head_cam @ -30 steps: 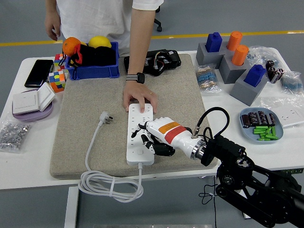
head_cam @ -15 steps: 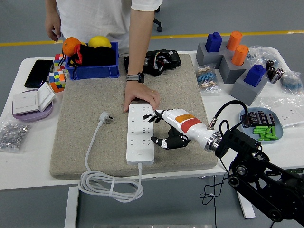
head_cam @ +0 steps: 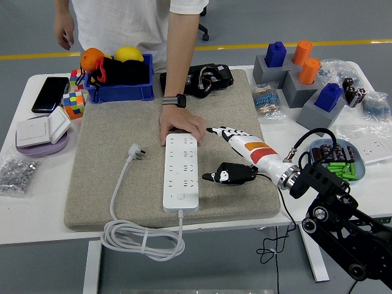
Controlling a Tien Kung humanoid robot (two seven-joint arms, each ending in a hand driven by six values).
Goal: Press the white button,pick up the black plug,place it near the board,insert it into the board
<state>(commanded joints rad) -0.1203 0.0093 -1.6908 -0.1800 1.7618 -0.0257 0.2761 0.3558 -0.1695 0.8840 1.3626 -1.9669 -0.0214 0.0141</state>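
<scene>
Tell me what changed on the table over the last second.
The right hand moved away from over the near end of the power strip and drew back to its right, open, holding nothing. The person's hand stayed on the strip's far end; the white plug and cord stayed put on the mat.

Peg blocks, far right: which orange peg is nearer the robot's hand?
The lower orange peg, in the grey block nearer the mat; the other orange peg stands farther back.

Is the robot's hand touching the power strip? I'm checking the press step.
No, the right hand hovers open beside the power strip, apart from it.
</scene>
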